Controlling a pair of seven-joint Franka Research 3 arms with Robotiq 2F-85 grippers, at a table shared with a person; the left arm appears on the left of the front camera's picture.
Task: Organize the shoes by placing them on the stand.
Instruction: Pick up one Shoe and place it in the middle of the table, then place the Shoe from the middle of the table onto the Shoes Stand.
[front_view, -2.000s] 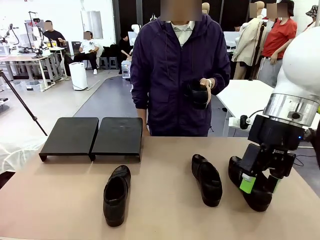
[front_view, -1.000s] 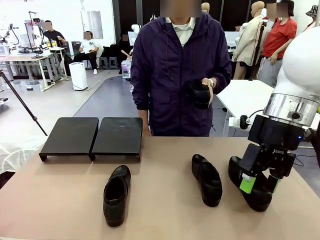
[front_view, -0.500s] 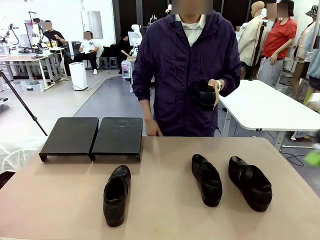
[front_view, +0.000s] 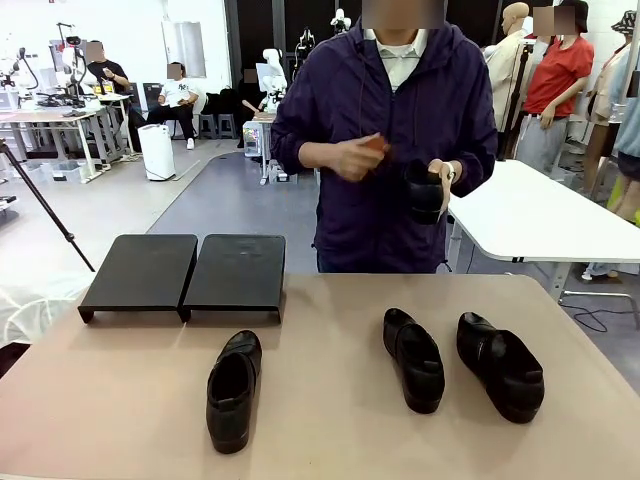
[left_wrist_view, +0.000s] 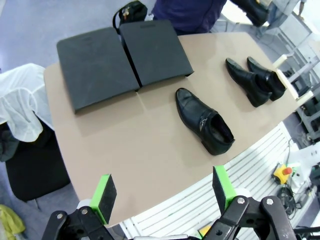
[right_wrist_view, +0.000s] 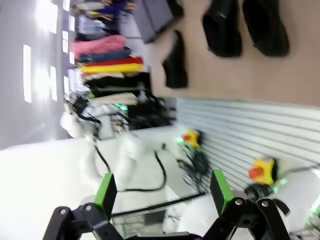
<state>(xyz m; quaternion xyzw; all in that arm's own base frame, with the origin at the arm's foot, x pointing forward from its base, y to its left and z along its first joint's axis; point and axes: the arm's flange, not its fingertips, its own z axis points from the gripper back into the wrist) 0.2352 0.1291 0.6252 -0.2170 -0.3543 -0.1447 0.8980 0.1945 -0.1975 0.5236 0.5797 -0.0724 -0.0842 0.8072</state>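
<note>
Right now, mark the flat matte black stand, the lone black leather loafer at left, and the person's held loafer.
Matte black stand (front_view: 237, 268): front view, right panel's top.
Lone black leather loafer (front_view: 232, 392): front view, its opening.
Held black loafer (front_view: 424, 195): front view, its side.

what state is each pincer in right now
Left pincer: open, holding nothing.
Right pincer: open, holding nothing.
</note>
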